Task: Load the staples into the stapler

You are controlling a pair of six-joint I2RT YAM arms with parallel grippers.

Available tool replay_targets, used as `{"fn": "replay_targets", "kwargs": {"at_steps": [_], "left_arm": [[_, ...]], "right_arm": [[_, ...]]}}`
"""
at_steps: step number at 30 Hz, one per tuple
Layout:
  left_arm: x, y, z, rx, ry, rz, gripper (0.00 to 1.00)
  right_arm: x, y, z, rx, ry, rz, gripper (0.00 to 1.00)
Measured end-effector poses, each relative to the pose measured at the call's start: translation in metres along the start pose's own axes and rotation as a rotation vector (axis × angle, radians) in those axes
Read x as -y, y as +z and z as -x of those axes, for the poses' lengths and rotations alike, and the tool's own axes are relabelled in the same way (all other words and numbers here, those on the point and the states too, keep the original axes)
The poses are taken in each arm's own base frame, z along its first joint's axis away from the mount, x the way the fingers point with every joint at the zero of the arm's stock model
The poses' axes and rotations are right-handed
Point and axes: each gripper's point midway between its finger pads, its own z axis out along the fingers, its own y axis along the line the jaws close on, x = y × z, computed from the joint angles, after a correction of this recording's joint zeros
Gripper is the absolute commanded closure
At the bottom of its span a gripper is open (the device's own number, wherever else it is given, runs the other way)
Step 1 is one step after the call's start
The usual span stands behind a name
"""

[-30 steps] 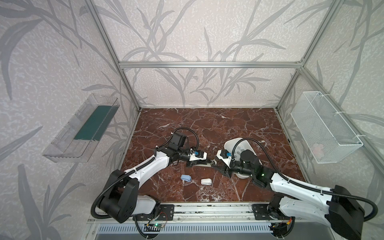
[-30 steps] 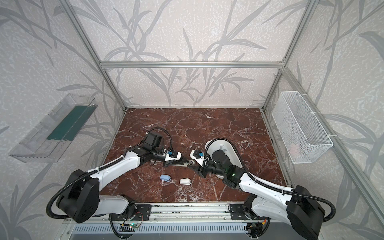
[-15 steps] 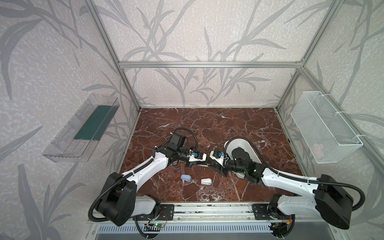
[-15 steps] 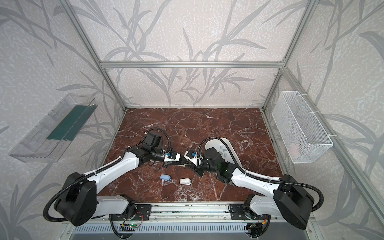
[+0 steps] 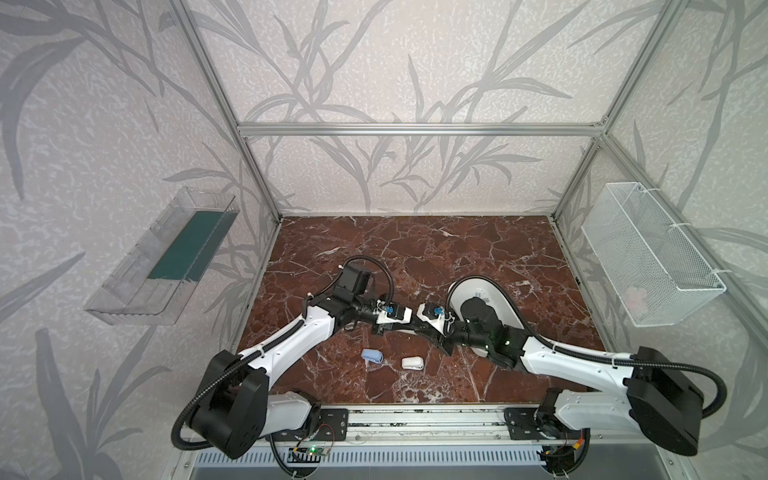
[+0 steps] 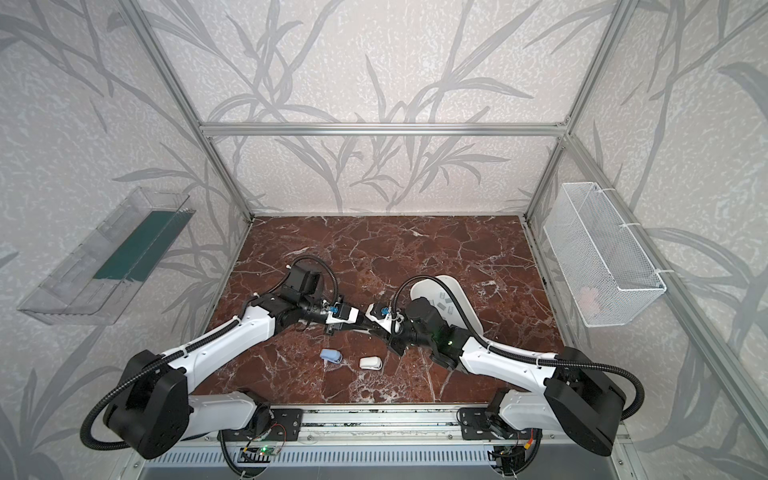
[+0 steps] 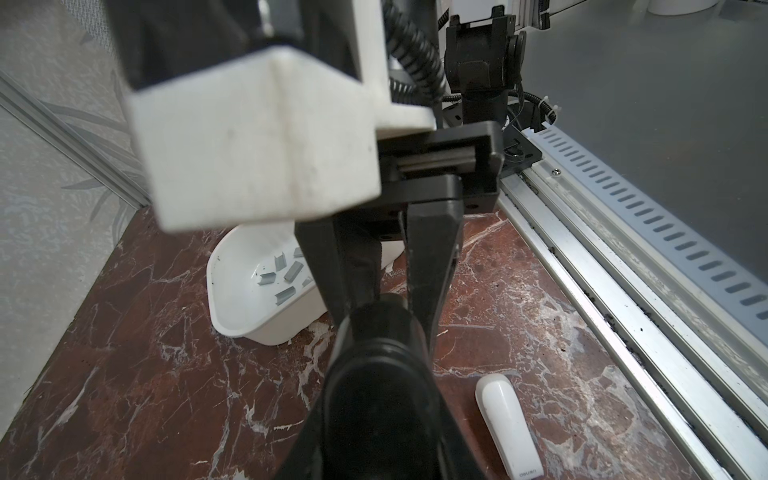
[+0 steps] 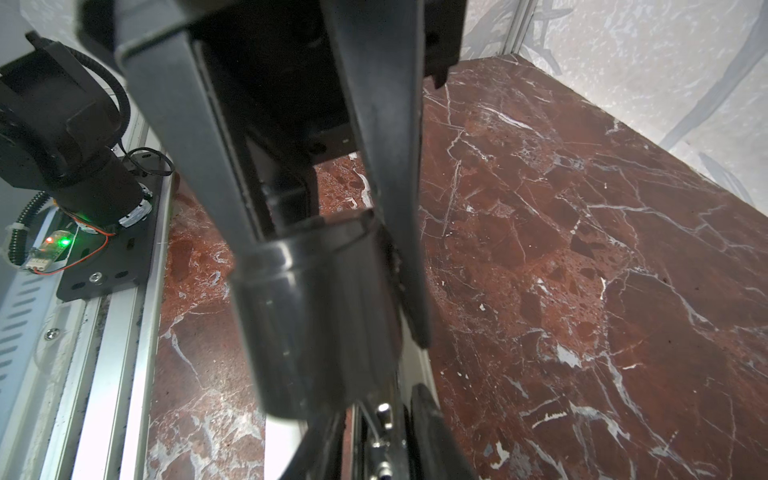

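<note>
A black stapler (image 5: 412, 328) hangs above the marble floor at mid-table, between my two grippers. My left gripper (image 5: 405, 326) is shut on its body (image 7: 374, 395). My right gripper (image 5: 419, 328) comes from the other side, and its fingers (image 7: 432, 257) are closing around the stapler's far end, but it is not yet shut on it. In the right wrist view, metal parts of the stapler (image 8: 382, 415) show between my own jaws. The staples (image 7: 282, 274), several grey strips, lie in a white tray (image 6: 457, 291) behind the right arm.
A small blue stapler (image 5: 371, 356) and a small white stapler (image 5: 412, 363) lie on the floor in front of the grippers. On the right wall hangs a wire basket (image 5: 648, 257), on the left wall a clear bin (image 5: 166, 257). The metal rail (image 5: 415, 415) runs along the front.
My right gripper has moved left up to the stapler in my left gripper, and its jaws have narrowed around the stapler's end. The left gripper has kept its place and grip.
</note>
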Motion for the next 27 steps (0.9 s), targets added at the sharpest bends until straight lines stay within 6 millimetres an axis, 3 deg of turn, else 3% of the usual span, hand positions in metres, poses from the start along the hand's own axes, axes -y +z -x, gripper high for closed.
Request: {"fn": "replay_targets", "kwargs": {"at_steps": [10, 18, 21, 24, 27], "left_arm": [[0.000, -0.001, 0.003, 0.008, 0.010, 0.002, 1.00], [0.004, -0.001, 0.007, 0.048, 0.002, -0.011, 1.00], [0.004, 0.000, 0.002, 0.059, -0.025, 0.007, 1.00], [0.003, 0.001, -0.004, 0.062, -0.049, 0.027, 0.85], [0.002, 0.003, -0.010, 0.070, -0.079, 0.048, 0.81]], "right_arm": [[-0.001, -0.005, -0.003, 0.006, -0.009, -0.017, 0.78], [-0.004, -0.015, -0.009, 0.014, -0.025, -0.029, 1.00], [-0.003, -0.016, -0.016, 0.000, -0.018, -0.040, 1.00], [-0.003, -0.016, -0.025, -0.007, -0.001, -0.051, 1.00], [-0.002, -0.016, -0.032, -0.010, 0.018, -0.068, 1.00]]}}
